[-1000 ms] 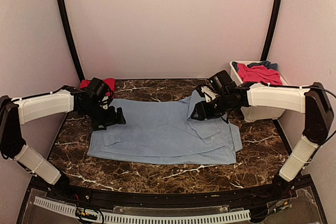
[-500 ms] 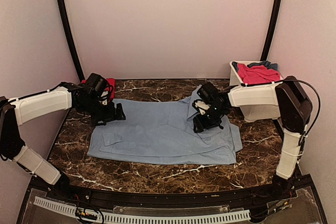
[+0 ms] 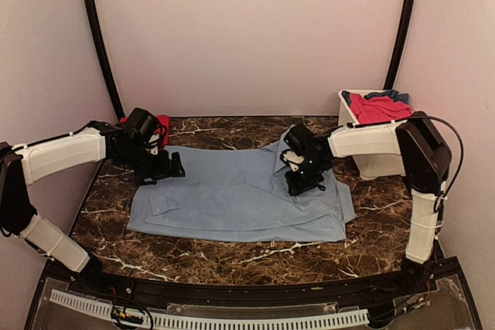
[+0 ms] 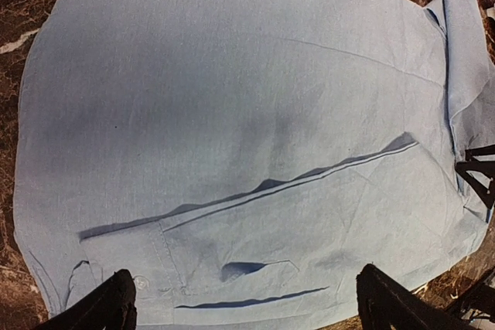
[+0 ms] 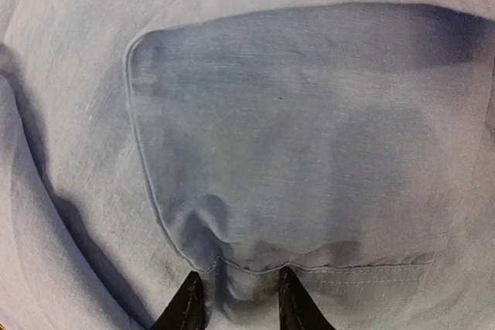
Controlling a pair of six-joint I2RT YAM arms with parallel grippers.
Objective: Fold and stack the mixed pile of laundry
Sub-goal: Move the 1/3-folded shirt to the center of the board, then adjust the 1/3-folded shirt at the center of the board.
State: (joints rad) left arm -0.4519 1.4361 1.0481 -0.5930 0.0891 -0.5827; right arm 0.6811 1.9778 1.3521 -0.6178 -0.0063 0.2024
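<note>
A large light-blue shirt (image 3: pixel 232 195) lies spread flat across the marble table. My right gripper (image 3: pixel 302 183) presses down on its chest pocket (image 5: pixel 309 137). The right fingers (image 5: pixel 188 303) pinch a puckered fold of the pocket's hem between them. My left gripper (image 3: pixel 158 169) hovers open over the shirt's left part (image 4: pixel 232 113), its fingers (image 4: pixel 116 303) wide apart with nothing between them. A red piece (image 3: pixel 160 123) lies at the back left, partly hidden by the left arm. More red (image 3: pixel 379 107) and dark-blue cloth (image 3: pixel 398 96) fills the tub.
A white plastic tub (image 3: pixel 379 164) stands at the back right, right behind the right forearm. Bare marble table (image 3: pixel 232 256) runs along the front of the shirt. Black frame posts rise at both back corners.
The right arm folded in, and its gripper came down onto the shirt's pocket and narrowed on a fold of cloth. The left gripper drew back slightly and stayed open.
</note>
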